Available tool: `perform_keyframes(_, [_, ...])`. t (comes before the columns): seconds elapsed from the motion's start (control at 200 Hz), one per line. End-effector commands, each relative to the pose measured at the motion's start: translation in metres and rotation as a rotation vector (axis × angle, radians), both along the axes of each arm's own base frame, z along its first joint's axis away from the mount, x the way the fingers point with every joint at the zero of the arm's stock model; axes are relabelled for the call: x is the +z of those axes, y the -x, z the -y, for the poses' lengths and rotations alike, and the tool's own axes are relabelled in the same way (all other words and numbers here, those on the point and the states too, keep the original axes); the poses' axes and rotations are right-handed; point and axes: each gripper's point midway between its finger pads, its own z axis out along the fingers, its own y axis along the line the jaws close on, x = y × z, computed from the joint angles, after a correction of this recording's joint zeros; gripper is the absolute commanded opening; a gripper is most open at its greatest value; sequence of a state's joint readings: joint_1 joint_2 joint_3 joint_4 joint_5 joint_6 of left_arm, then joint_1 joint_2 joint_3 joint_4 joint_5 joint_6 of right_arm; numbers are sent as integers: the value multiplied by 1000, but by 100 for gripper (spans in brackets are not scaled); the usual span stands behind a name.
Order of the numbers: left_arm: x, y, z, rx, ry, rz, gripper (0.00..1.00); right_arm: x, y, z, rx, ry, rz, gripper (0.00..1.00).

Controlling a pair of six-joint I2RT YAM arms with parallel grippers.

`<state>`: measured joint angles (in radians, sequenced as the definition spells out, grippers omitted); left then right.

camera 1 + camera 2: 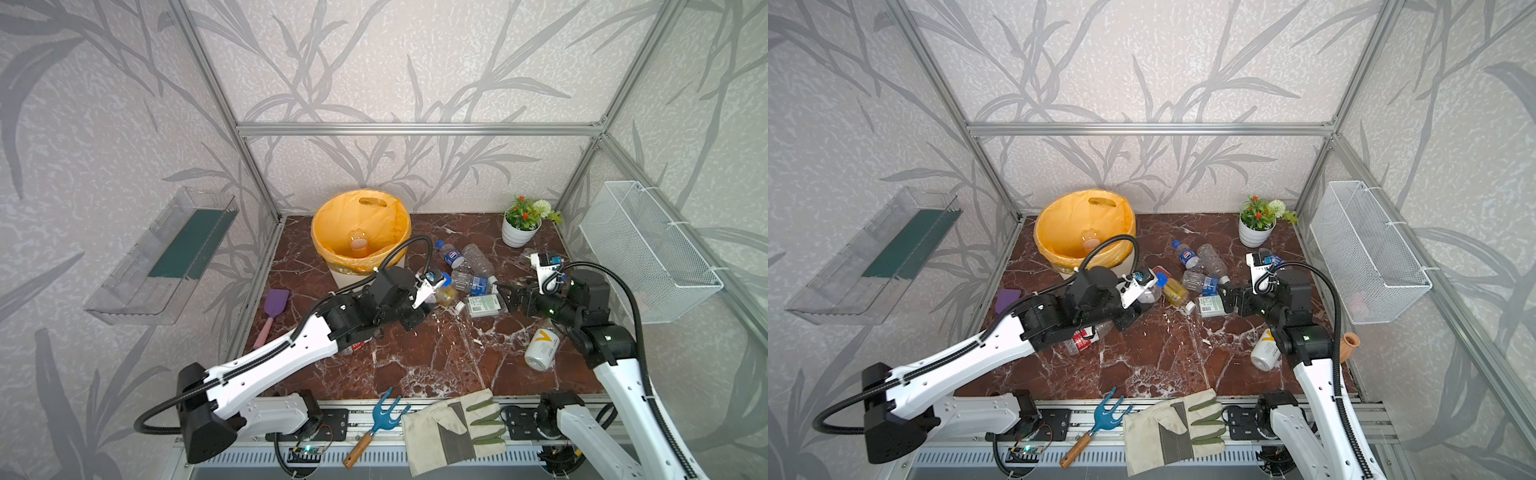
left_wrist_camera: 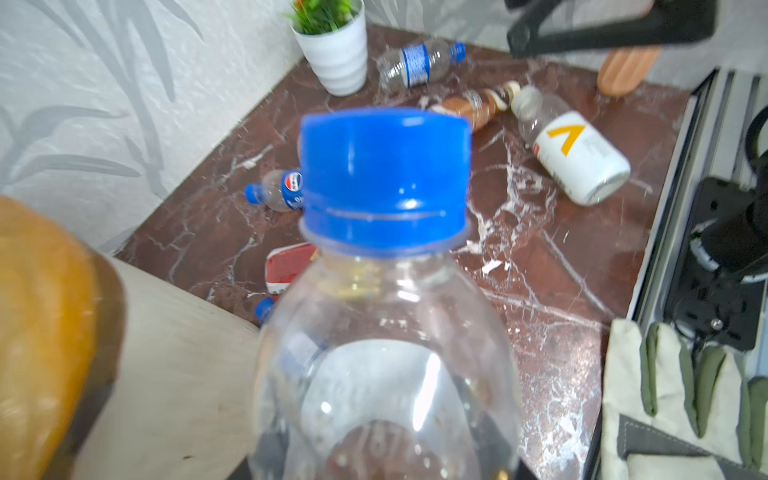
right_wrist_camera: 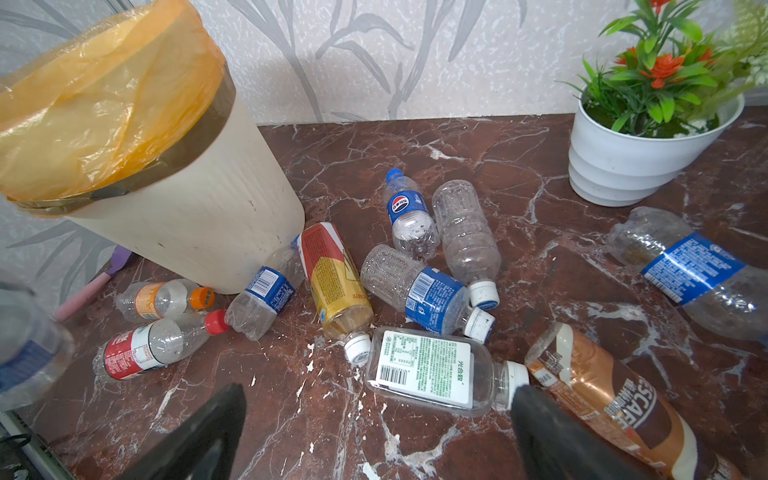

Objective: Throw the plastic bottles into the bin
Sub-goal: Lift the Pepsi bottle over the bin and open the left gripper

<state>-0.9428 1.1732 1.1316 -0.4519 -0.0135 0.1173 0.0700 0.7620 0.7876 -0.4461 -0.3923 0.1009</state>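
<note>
While the left gripper hangs above the table, just right of the bin: it is clamped on a clear blue-capped bottle, cap pointing away from the wrist.
Right gripper: jaws spread wide, holding nothing, just right of the green-labelled bottle; whether they touch cannot be told.
Bin: far left, upright, orange bag folded over its rim; one binned bottle lies inside.
Loose bottles: most cluster between the bin and the right gripper, among them a Pepsi bottle and a gold-labelled bottle.
Bin's foot: a red-labelled bottle and an orange-capped bottle lie there.
Right side: a white bottle lies beside the right arm.
Flower pot: far right corner.
</note>
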Motion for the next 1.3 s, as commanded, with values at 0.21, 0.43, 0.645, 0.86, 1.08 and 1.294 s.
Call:
perform_keyframes(0.21, [98, -11, -60, 283, 242, 245, 51, -9, -4, -2, -11, -45, -38, 98])
perform_keyframes(0.43, [155, -37, -109, 536, 268, 378, 59, -9, -3, 0, -29, -56, -36, 98])
perform_keyframes(0.645, [181, -96, -154, 717, 291, 327, 59, -4, -1, 1, -39, -54, -24, 97])
perform_keyframes(0.86, [153, -159, -151, 692, 219, -84, 87, 5, 2, 1, -38, -69, -17, 97])
perform_keyframes(1.08, [182, -134, -163, 707, 364, 79, 99, 10, 12, 12, -69, 15, 2, 99])
perform_keyframes(1.294, [188, -110, -175, 712, 364, 129, 99, 6, 1, 11, -88, -19, -29, 99])
